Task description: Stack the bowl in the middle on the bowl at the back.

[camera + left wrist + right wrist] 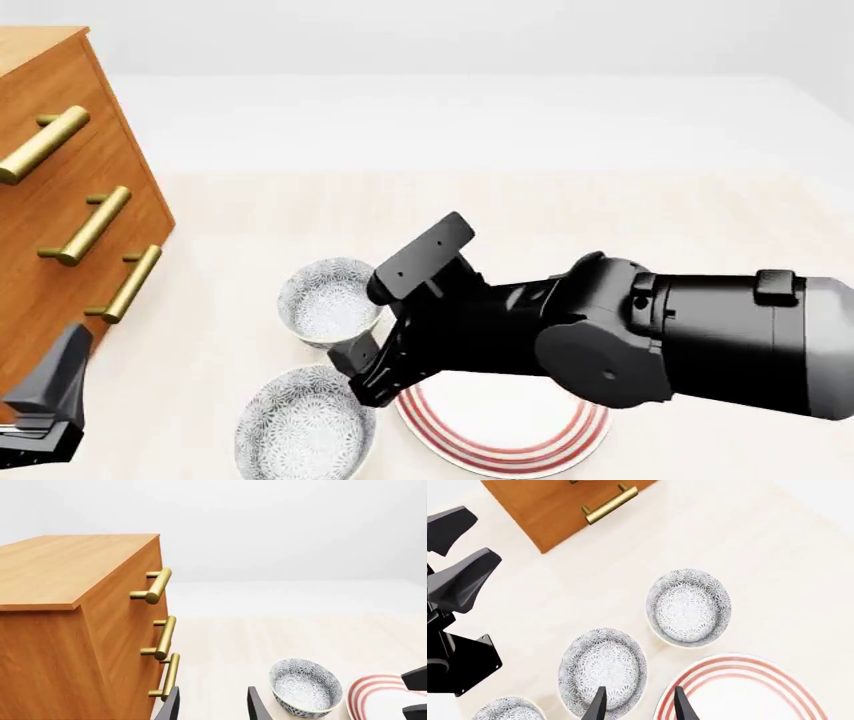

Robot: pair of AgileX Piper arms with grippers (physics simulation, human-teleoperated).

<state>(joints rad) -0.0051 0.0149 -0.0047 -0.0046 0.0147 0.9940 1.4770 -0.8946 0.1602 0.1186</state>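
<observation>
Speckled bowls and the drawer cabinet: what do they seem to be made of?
The two bowls look like glazed ceramic: smooth white surface with fine grey-black lacy print. The cabinet looks like varnished wood, showing orange-brown grain, with brass-like satin handles. Rendered, so uncertain.

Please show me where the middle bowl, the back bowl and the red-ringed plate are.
bowl in the middle (304,432), front view, on its speckled inside.
bowl at the back (324,302), front view, on its inner bottom.
red-ringed plate (514,425), front view, on its bare white centre.

Matte black right arm, thick cylindrical wrist housing with round joint cap, ending in the right claw (384,340) with narrow fingers tapering to pointed tips.
</observation>
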